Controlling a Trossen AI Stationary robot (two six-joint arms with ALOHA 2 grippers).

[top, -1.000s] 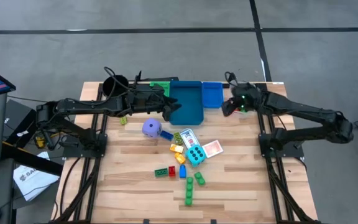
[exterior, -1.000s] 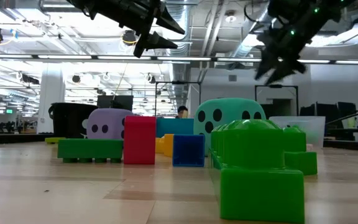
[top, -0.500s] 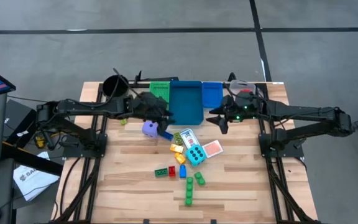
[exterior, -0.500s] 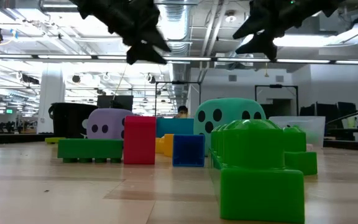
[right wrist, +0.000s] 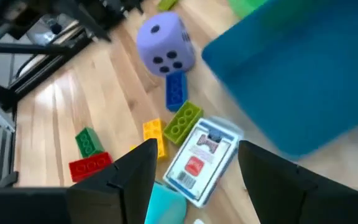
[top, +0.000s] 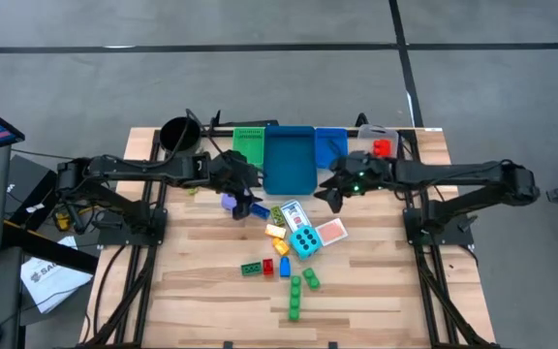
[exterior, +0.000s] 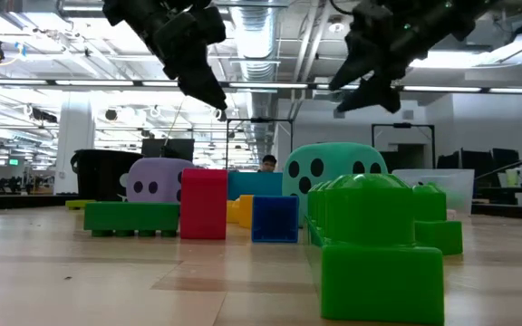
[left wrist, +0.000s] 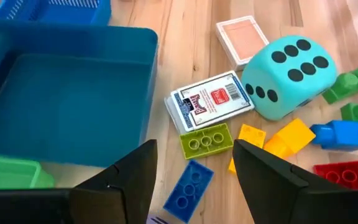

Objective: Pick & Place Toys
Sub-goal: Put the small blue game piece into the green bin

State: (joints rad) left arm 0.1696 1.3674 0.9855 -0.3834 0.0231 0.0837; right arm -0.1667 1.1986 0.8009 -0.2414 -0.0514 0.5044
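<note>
Left tool (top: 252, 202): above the counter (top: 376, 281), over the purple die (top: 229, 201) and just beside the big blue bin (top: 290, 160); fingers (left wrist: 126, 180) parted with nothing between them.
Right tool (top: 329, 194): in the air near the blue bin's other side, above the bare wood next to the cards; fingers (right wrist: 129, 177) parted, holding nothing.
Purple die: on the counter, partly hidden under the left tool in the high view; plain in the right wrist view (right wrist: 165, 43), with a blue brick (right wrist: 176, 91) just beside it.
Cyan dotted die (top: 305, 240): in the middle of the pile, touching the boxed deck of cards (top: 294, 214); a red-backed deck (top: 330, 232) lies just beside it.
Small bricks: an olive-green one (left wrist: 205, 140) and yellow ones (left wrist: 289, 136) lie by the boxed deck; a red one (top: 269, 267) and a green one (top: 251, 269) nearer the front; a row of green ones (top: 295, 296) nearest the front edge.
Other bins: a green bin (top: 249, 143) and a small blue bin (top: 330, 145) flank the big blue one.
Black cup (top: 178, 134): at the back corner on the left arm's side.
</note>
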